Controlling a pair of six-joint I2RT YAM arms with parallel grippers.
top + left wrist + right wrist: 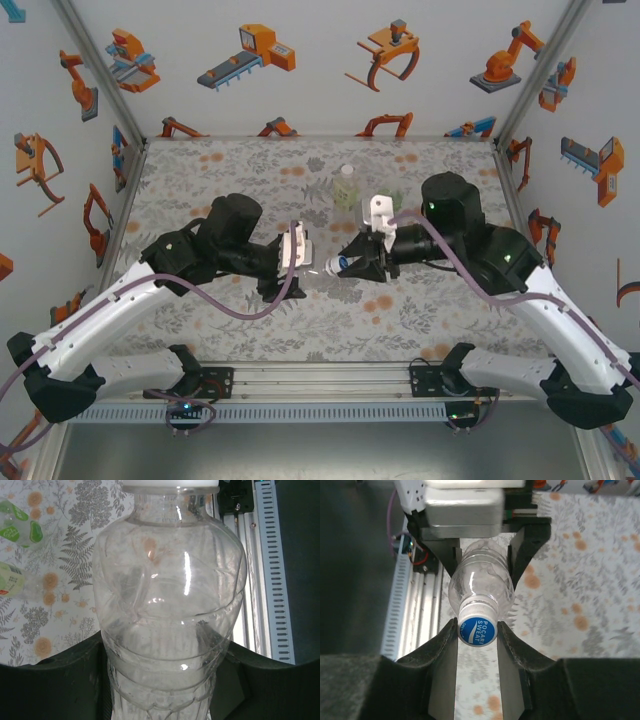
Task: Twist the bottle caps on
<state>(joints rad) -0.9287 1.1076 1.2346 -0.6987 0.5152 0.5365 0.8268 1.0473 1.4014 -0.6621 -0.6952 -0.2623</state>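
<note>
Right pincer (477,631) pinches a small round plastic screw cap (478,629). Its two matte black fingers (445,650) press against the cap's white skirt from either side. The cap's flat top is blue with white lettering. The cap sits on the neck of a clear, thin-walled plastic bottle (481,582). This bottle is held lying level in the air above the middle of the table (200,180), mouth toward the right arm.

Left pincer (162,680) is clamped on the bottle's body, with dark fingers (65,680) tight on both sides. The glossy wall is moulded in rings and creased at the rounded shoulder.

I count three bottles. One is the held bottle. The other two stand near the table's far edge, right of centre. They are a taller slim clear bottle with a pale yellow-green label (347,187) and, just beside it, a shorter squat green-tinted bottle (19,524). Only one cap is plainly made out.

A grey fern-and-flower print mat with orange blotches covers the table.
</note>
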